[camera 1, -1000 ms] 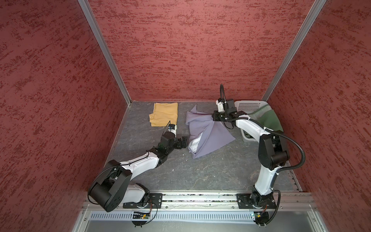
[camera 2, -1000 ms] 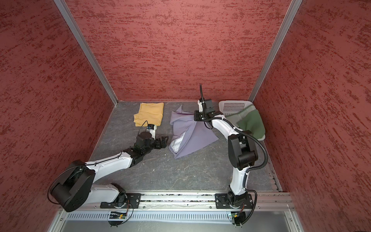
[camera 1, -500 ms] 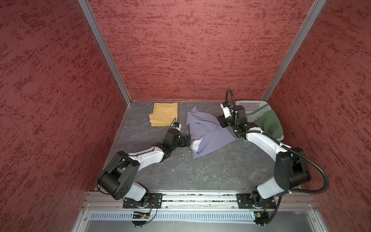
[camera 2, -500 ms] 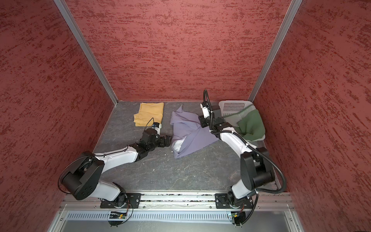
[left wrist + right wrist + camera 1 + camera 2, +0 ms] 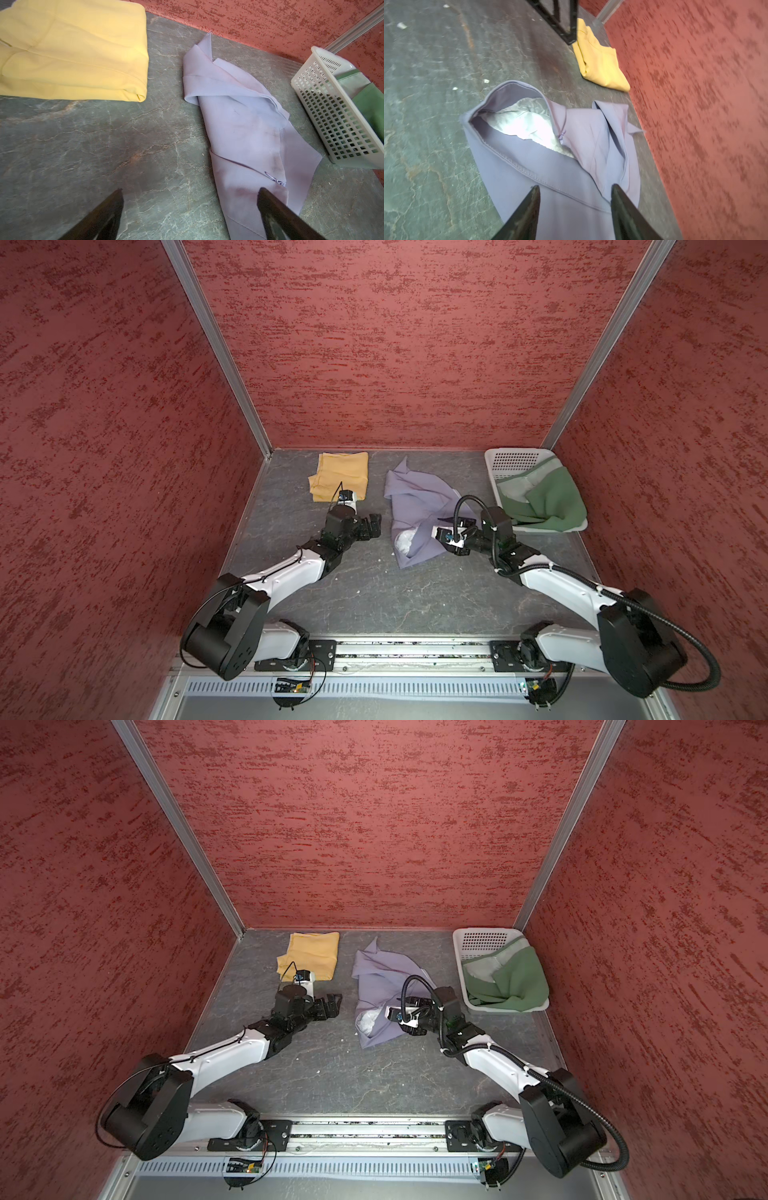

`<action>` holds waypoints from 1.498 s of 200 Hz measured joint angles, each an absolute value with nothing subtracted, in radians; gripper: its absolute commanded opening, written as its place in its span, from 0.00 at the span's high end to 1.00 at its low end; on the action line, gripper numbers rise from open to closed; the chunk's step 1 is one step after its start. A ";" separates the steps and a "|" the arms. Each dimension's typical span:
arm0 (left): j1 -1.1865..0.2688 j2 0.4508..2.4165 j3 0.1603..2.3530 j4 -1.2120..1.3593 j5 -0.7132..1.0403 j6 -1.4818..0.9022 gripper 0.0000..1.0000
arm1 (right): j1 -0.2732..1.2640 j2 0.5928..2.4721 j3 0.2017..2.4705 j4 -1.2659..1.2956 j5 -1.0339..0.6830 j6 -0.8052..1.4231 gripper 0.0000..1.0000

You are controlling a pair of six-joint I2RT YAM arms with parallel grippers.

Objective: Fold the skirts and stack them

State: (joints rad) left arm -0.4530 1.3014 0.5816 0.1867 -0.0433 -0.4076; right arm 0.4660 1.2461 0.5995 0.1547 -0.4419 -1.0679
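Top views, both: three skirts lie on a grey marbled table [image 5: 374,601] enclosed by red textured walls [image 5: 395,344]. At the far left of the table, near the back wall, the mustard yellow skirt [image 5: 340,477] lies folded into a neat rectangle, apart from the other garments. In the middle, the lavender-grey skirt [image 5: 419,506] lies crumpled and unfolded, running from a point near the back wall toward the arms. Its waist end is nearest the arms and gapes to show a white lining [image 5: 404,539]. At the far right, the dark green skirt [image 5: 552,497], with its lighter waistband, sits bunched in the white perforated basket [image 5: 515,460] and spills over the basket's near and right rim. Just beside the left edge of the lavender-grey skirt is the left gripper [image 5: 374,524], spread wide and empty. In the left wrist view one finger [image 5: 104,214] shows over bare table and the other over the skirt's near corner, beside a small metal zip pull [image 5: 276,180]. At the right side of the same skirt, close to the waist end, is the right gripper [image 5: 575,187]. The right wrist view shows its jaws partly apart, narrower than the left pair, with nothing clamped between them and the stitched waist edge lying below the tips. Neither gripper touches the cloth.
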 measured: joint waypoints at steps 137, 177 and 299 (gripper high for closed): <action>-0.372 1.061 0.458 0.127 -0.062 -0.415 0.00 | 0.778 1.464 0.841 -0.193 -0.350 -1.469 0.46; -0.362 1.034 0.428 0.126 -0.062 -0.416 0.00 | 0.816 1.554 0.904 -0.245 -0.334 -1.530 0.48; -0.332 0.995 0.389 0.128 -0.057 -0.439 0.00 | 0.844 1.714 1.053 -0.373 -0.185 -1.628 0.57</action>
